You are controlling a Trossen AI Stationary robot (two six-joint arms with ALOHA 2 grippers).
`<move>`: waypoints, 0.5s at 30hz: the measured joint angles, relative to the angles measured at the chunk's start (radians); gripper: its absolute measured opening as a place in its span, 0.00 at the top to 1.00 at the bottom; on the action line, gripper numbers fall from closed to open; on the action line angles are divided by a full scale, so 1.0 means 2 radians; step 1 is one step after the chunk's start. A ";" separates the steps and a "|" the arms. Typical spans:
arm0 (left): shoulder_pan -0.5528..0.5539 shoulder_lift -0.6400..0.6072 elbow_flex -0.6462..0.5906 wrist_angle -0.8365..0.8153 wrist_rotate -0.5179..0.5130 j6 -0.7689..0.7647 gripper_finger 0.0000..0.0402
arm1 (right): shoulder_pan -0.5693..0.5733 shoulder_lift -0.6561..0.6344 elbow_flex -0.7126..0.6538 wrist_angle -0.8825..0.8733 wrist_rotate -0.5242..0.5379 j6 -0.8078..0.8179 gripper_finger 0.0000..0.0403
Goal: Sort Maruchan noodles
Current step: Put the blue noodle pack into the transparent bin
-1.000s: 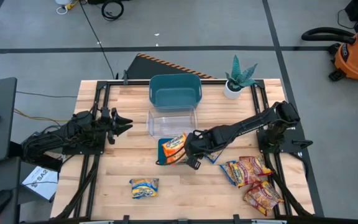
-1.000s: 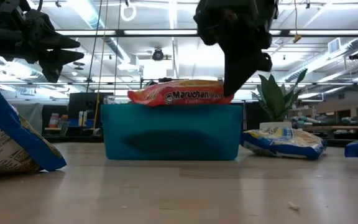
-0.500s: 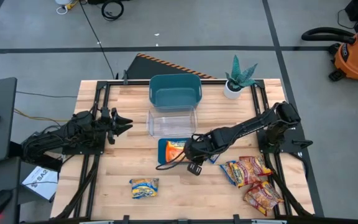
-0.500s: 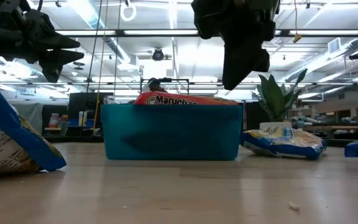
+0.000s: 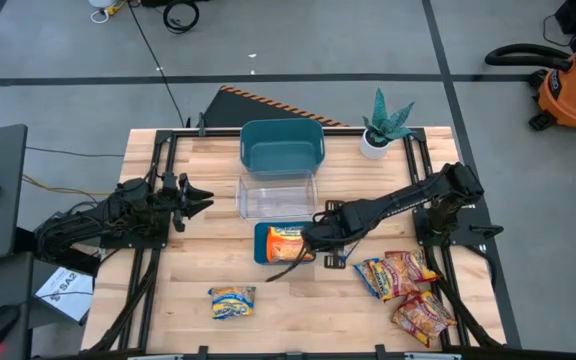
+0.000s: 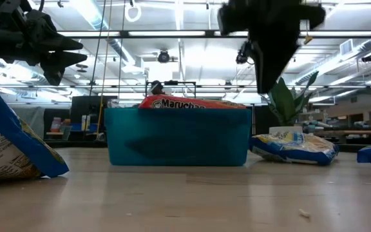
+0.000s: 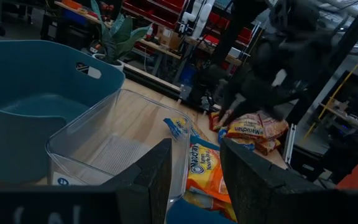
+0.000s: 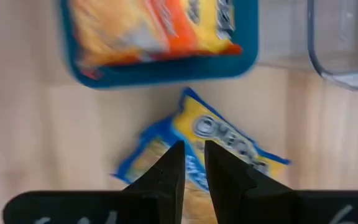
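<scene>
Noodles sorted mid-table: your right tool (image 5: 315,240) hangs empty just past the right edge of the small teal bin (image 5: 260,254), its fingers (image 8: 168,169) drawn narrow with only a slim gap between them. An orange Maruchan packet (image 5: 286,240) lies inside that bin; from table height you see its printed top (image 6: 176,103) just above the teal rim (image 6: 176,137). Directly under the right tool, on the bare wood just beside the bin, you have a yellow-and-blue packet (image 8: 201,152) lying flat.

Your left tool (image 5: 200,198) waits over the table's left side, well apart from the packets, its fingers (image 7: 151,171) partly open and holding nothing.

Elsewhere on the table (image 5: 168,290), you can see a second yellow-and-blue packet (image 5: 232,300) alone near the front edge. A cluster of dark red packets (image 5: 408,268) lies toward the front right corner, with more of them (image 5: 423,314) closer to the edge and one blue-edged packet (image 5: 370,275) touching the cluster's left side.

Behind the small bin stands a clear bin (image 5: 275,196), and behind that a larger teal bin (image 5: 282,146), both without packets. A potted plant (image 5: 380,125) sits at the far right corner.
</scene>
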 joint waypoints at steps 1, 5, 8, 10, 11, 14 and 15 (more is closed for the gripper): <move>0.000 0.000 0.000 0.000 0.000 0.000 0.65 | 0.000 0.000 -0.008 0.002 0.007 -0.003 0.83; 0.000 0.000 0.000 0.000 0.000 0.000 0.65 | -0.009 0.000 -0.042 0.042 -0.006 -0.026 0.81; 0.000 0.000 0.000 0.000 0.000 0.000 0.65 | -0.015 0.001 -0.057 0.070 -0.007 -0.047 0.75; 0.000 0.000 0.000 0.000 0.000 0.000 0.65 | -0.020 0.001 -0.062 0.094 -0.007 -0.055 0.70; 0.000 0.000 0.000 0.000 0.000 0.000 0.65 | -0.022 0.001 -0.063 0.102 -0.007 -0.059 0.67; 0.000 0.000 0.000 0.000 0.000 0.000 0.65 | -0.026 0.001 -0.065 0.129 -0.007 -0.076 0.59; 0.000 0.000 0.000 0.000 0.000 0.000 0.65 | -0.027 0.001 -0.069 0.137 -0.007 -0.080 0.56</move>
